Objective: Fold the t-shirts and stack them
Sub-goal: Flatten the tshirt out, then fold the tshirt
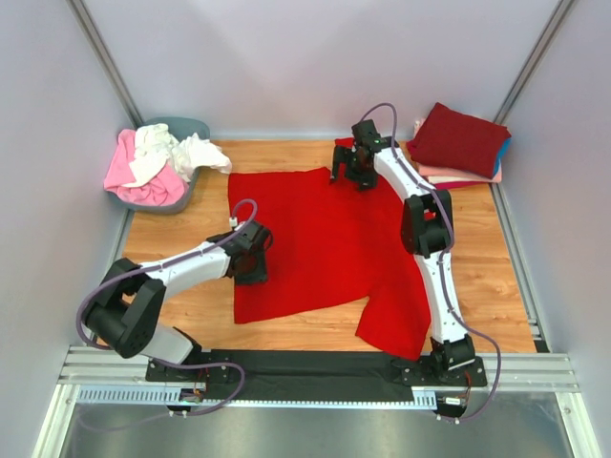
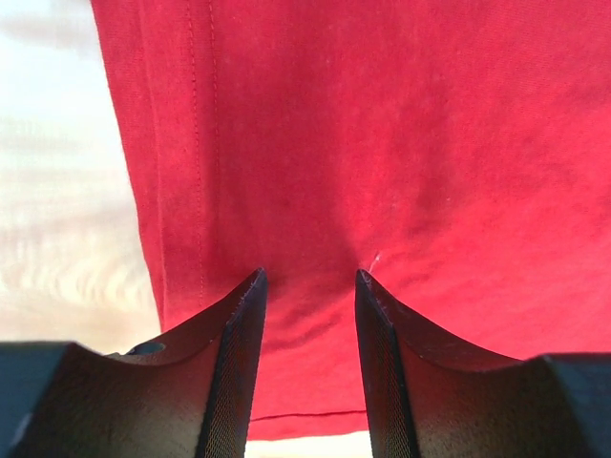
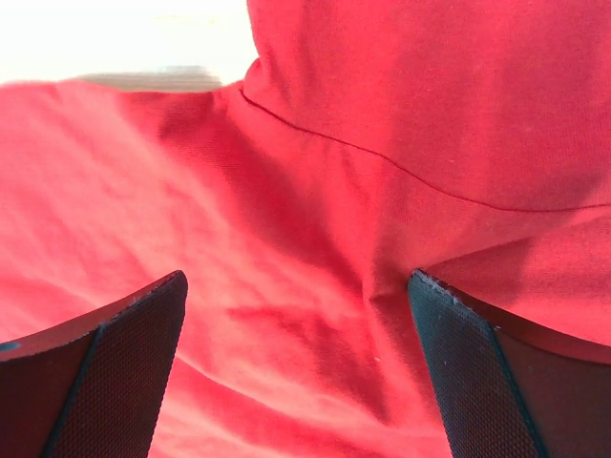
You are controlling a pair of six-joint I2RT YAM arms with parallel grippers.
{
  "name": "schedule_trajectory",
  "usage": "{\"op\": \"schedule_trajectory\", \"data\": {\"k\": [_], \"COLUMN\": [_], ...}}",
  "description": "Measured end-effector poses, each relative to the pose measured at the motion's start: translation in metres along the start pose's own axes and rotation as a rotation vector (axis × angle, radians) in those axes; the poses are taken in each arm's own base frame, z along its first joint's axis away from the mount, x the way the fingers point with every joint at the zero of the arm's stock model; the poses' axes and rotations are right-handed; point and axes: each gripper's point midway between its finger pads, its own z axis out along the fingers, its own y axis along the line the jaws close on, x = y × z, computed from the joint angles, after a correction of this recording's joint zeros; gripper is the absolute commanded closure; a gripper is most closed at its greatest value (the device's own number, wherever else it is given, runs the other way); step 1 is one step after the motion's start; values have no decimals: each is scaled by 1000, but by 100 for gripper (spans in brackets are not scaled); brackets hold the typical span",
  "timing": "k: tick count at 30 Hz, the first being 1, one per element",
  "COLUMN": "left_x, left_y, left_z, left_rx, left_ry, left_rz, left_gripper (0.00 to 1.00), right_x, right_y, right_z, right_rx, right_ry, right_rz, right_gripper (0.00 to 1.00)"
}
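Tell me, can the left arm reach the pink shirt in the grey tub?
Probably yes. The left gripper sits open at the bright red shirt's left edge. Nothing stands between it and the pink shirt in the grey tub, though that looks farther from the arm's base than the gripper is.

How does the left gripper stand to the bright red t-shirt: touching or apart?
Touching. In the left wrist view the left gripper presses the bright red t-shirt, which puckers at one fingertip.
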Motion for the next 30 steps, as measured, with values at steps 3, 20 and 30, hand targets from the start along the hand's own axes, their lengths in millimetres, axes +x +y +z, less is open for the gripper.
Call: {"op": "schedule_trajectory", "data": {"k": [3,20,30], "left_x": [13,-66,14], "left_y": [6,15,2], "left_z": [-6,-74,-91], "left_rx": [-37,-185,-73], "left_ry": [20,-120,-55], "left_rz": [-6,107,269], "left_gripper": [47,42,38], "right_x": [-4,-22,96], "right_y": [-3,-11,-73], "right_z": [0,-121,-276], "right_rx": [-1,22,280], "right_ry": [-8,-144,-406], "right_rz": [41,62,114], "right_gripper": [0,0,0]}}
